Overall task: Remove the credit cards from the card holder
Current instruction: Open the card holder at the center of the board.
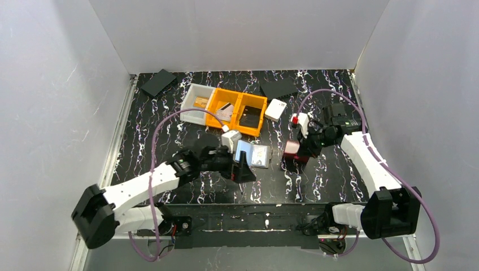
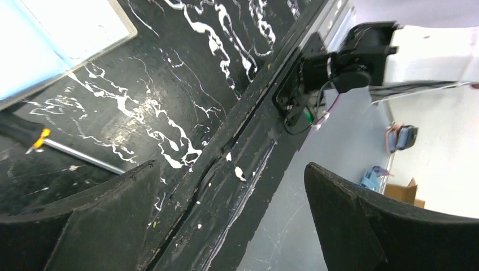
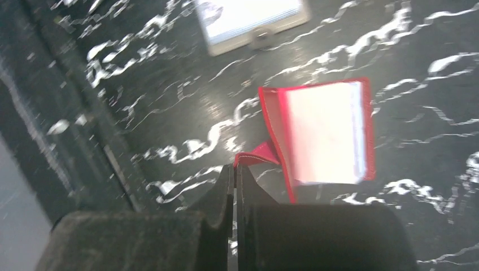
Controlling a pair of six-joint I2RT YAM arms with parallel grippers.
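the red fold-open card holder (image 3: 271,121) lies open on the black marbled table (image 1: 327,175), on its right half. a white card (image 3: 325,132) sits in it, with its long side running away from the right gripper (image 3: 234,169). that gripper's fingers are squeezed together on the holder's red corner flap. the left gripper (image 1: 242,169) has its fingers spread wide and holds nothing. it is near a light blue card (image 1: 244,150) lying flat beside a grey card (image 1: 260,156). at the back, a white bin (image 1: 189,116) holds a brownish card. two orange bins (image 1: 236,108) hold a pale card and a black thing.
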